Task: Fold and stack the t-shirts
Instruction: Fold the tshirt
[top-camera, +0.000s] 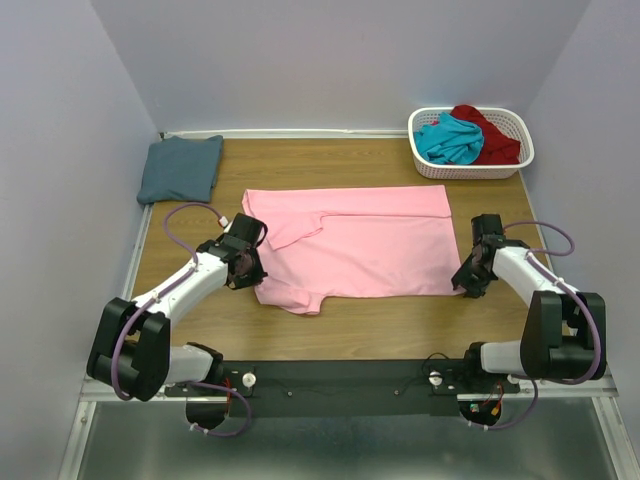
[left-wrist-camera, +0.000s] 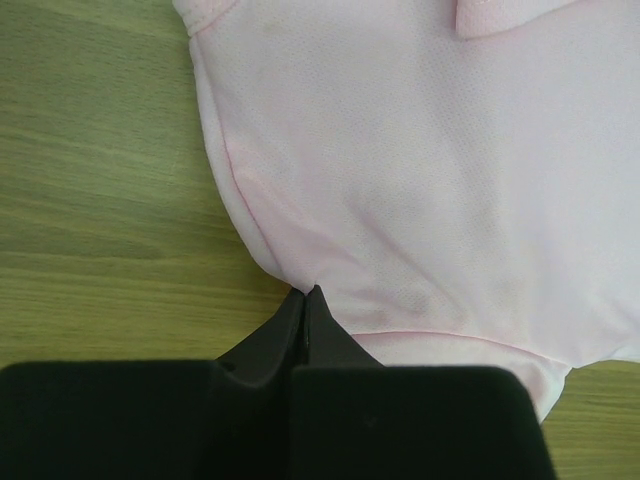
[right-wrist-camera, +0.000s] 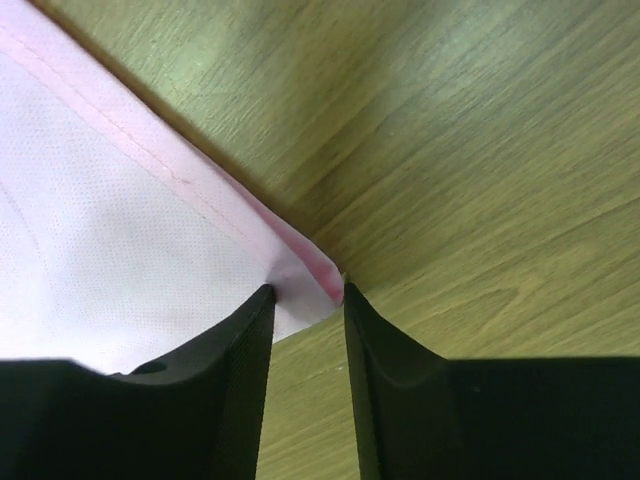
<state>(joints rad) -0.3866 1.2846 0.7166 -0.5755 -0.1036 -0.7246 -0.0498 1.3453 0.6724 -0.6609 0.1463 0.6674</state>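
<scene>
The light pink t-shirt (top-camera: 360, 245) lies spread flat in the middle of the table, with one sleeve folded inward. My left gripper (top-camera: 248, 272) is at the shirt's left edge. In the left wrist view it (left-wrist-camera: 308, 292) is shut, and the pink cloth (left-wrist-camera: 420, 180) gathers to a point at its tips. My right gripper (top-camera: 465, 285) is at the shirt's near right corner. In the right wrist view it (right-wrist-camera: 307, 290) is open, with the hemmed corner (right-wrist-camera: 300, 262) between its fingers. The slate blue-grey t-shirt (top-camera: 180, 168) lies folded at the back left.
A white slotted basket (top-camera: 470, 171) stands at the back right and holds the teal t-shirt (top-camera: 447, 140) and the dark red t-shirt (top-camera: 495, 140). Walls close in the table at the left, back and right. Bare wood (top-camera: 380, 325) runs along the near edge.
</scene>
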